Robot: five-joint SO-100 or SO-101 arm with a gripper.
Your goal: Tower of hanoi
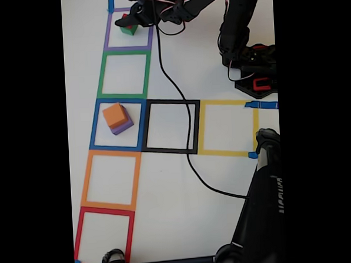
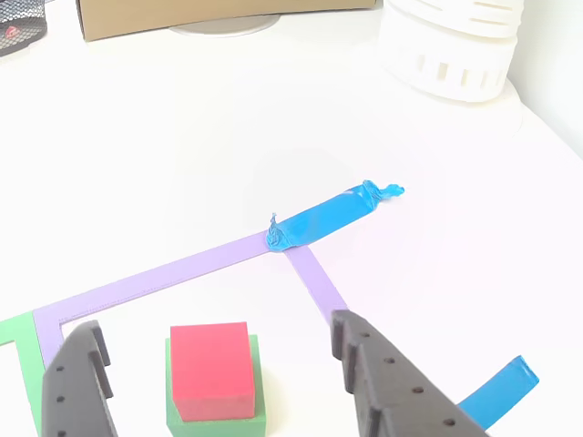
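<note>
A red block (image 2: 211, 369) sits on top of a larger green block (image 2: 219, 421) inside the purple taped square (image 2: 164, 273). My gripper (image 2: 215, 325) is open and straddles this stack, one dark finger (image 2: 77, 387) on its left and the other on its right, touching neither. In the fixed view the same gripper (image 1: 127, 20) hangs over the stack (image 1: 129, 29) in the purple square (image 1: 108, 38) at the top. An orange block (image 1: 114, 114) rests on a purple block (image 1: 122, 127) in the blue square (image 1: 97, 127).
Green (image 1: 102, 73), orange (image 1: 86, 177) and red (image 1: 79, 234) squares run down the left column; black (image 1: 196, 127) and yellow (image 1: 202, 127) squares extend right. A black cable (image 1: 188, 148) crosses the mat. The arm base (image 1: 254, 68) stands top right. A white vented tub (image 2: 451, 45) sits beyond the mat.
</note>
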